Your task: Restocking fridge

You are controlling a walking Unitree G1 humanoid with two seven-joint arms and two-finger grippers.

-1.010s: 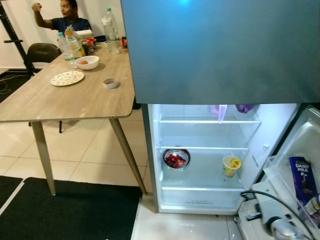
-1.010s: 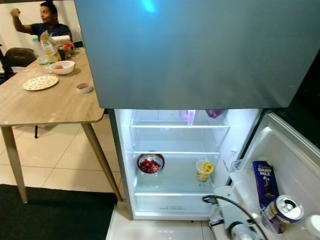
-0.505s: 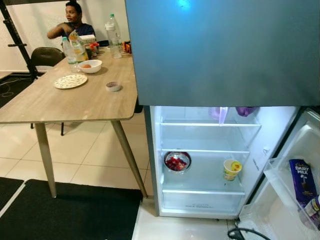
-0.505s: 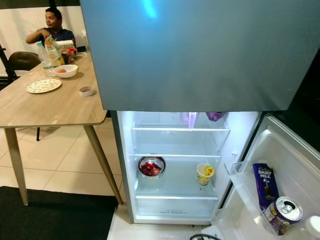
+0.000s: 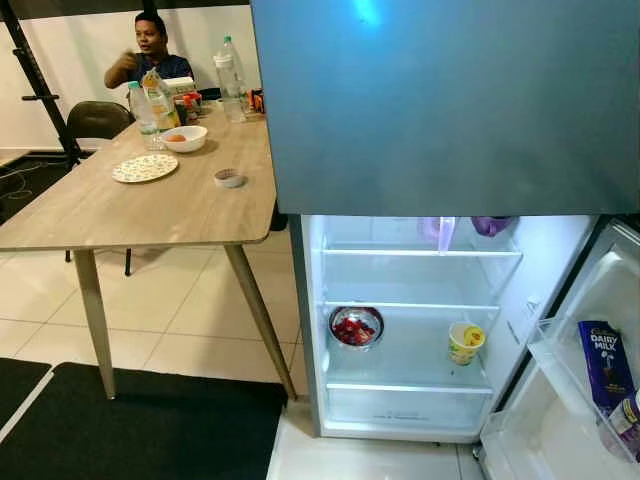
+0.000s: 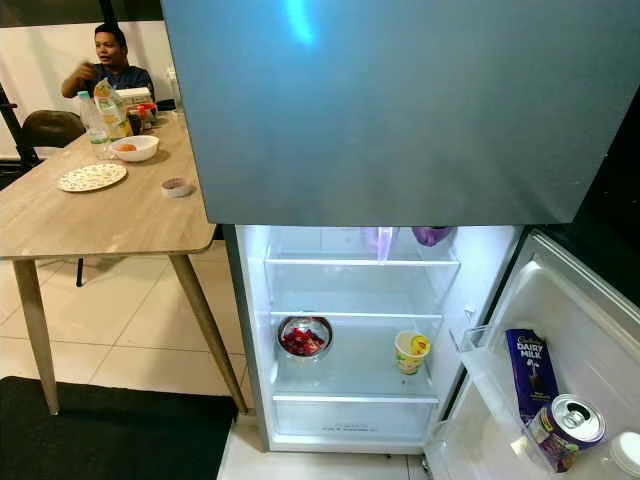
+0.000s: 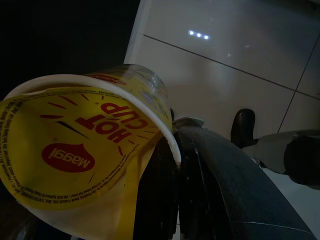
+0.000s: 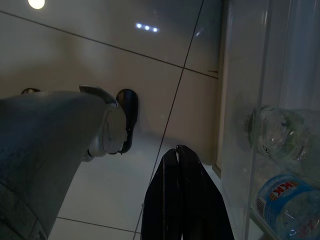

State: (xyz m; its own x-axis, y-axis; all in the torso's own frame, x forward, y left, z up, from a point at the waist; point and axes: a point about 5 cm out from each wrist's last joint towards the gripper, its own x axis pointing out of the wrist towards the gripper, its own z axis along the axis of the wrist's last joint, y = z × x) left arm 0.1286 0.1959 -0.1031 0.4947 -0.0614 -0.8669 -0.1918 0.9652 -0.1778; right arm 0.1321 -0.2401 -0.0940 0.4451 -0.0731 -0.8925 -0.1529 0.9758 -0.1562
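White floor tiles run from a wooden table (image 5: 150, 210), where a person (image 5: 150, 45) sits, to the open fridge (image 6: 350, 330), whose shelves hold a bowl (image 6: 304, 337) and one noodle cup (image 6: 411, 351), with a chocolate carton (image 6: 529, 372) and a can (image 6: 560, 428) in the door rack. Restocking looks only partly done: the left gripper (image 7: 175, 165) hangs low over the floor, clamped on another noodle cup (image 7: 85, 150) not yet shelved. The right gripper (image 8: 177, 195), fingers pressed together and empty, hangs beside bottles (image 8: 280, 170) in the door.
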